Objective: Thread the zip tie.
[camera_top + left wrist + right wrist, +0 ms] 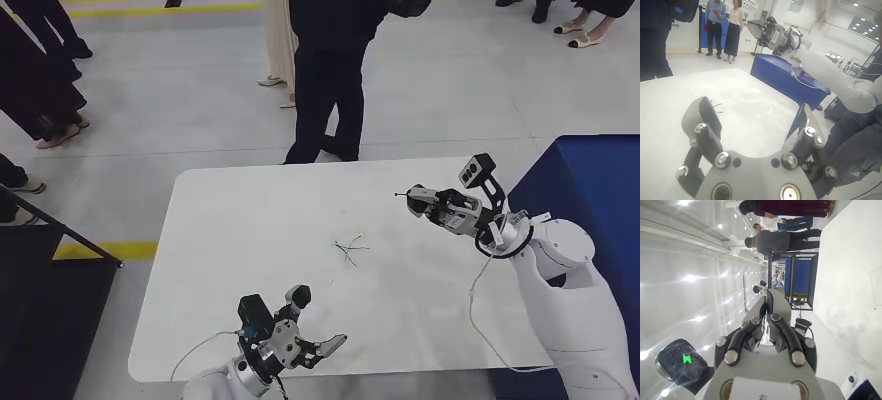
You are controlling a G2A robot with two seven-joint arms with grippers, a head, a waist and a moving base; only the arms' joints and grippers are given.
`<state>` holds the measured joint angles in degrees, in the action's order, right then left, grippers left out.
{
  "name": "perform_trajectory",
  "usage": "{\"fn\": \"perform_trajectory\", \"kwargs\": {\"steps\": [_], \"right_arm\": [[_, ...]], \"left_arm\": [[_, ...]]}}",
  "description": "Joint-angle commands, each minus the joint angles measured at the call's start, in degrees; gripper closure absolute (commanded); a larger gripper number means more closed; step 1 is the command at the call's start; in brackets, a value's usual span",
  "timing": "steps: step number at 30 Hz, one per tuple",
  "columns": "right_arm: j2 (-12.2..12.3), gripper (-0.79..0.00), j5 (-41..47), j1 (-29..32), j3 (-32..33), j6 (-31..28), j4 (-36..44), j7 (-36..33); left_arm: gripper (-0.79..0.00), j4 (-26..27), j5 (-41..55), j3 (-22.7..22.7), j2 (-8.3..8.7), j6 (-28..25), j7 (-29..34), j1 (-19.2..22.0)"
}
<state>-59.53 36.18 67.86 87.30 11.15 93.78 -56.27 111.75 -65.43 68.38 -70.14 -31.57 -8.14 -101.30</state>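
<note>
Zip ties lie splayed on the table between my 2 grippers, ahead of my wide-open left gripper, while my raised right gripper beyond them is clamped on what looks like 1 thin tie.

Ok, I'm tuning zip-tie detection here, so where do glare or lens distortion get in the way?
Top view: even light, loose zip ties plain dark lines on the white table, held zip tie only a faint sliver. Left wrist view: milky veil over the open left gripper and the near tabletop. Right wrist view: ceiling lights flare into starbursts beside the shut right gripper.
</note>
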Motion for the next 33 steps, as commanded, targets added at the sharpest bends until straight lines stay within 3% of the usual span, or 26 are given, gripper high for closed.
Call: {"fn": "perform_trajectory", "kwargs": {"steps": [1,8,10,14,18,19,22,24,33], "right_arm": [[0.0,0.0,-0.01,0.0,0.0,0.0,0.0,0.0],[-0.03,0.0,-0.57,0.84,-0.23,-0.5,0.5,1.2],[0.1,0.0,-1.04,1.98,0.59,0.14,1.11,2.69],[0.88,0.0,-2.51,4.36,6.41,1.79,2.98,5.68],[1.11,0.0,0.03,5.66,9.67,3.14,4.11,6.59],[1.11,0.0,0.03,5.66,9.67,3.14,4.11,6.59],[1.11,0.0,0.03,5.66,9.67,3.14,4.11,6.59],[1.11,0.0,0.03,5.66,9.67,3.14,4.11,6.59],[1.11,0.0,0.03,5.66,9.67,3.14,4.11,6.59]], "left_arm": [[-0.785,0.0,0.0,0.0,0.0,0.0,0.0,0.0],[-0.785,0.0,0.0,0.0,0.0,0.0,0.0,0.0],[-0.785,1.34,-2.62,-1.33,0.01,-0.21,3.62,1.7],[-0.785,4.37,-5.43,-6.34,-0.65,0.36,14.13,10.45],[-0.785,1.69,-8.11,-16.12,-2.8,2.83,22.65,23.4],[-0.785,-0.99,-7.37,-19.48,-3.87,3.46,23.6,28.05],[-0.785,-7.83,-3.83,-24.07,-6.45,6.39,23.69,38.36],[-0.785,-11.71,-2.68,-25.51,-7.71,8.83,24.26,43.0],[-0.785,-13.0,-1.97,-25.93,-8.17,10.03,24.42,44.38]]}}
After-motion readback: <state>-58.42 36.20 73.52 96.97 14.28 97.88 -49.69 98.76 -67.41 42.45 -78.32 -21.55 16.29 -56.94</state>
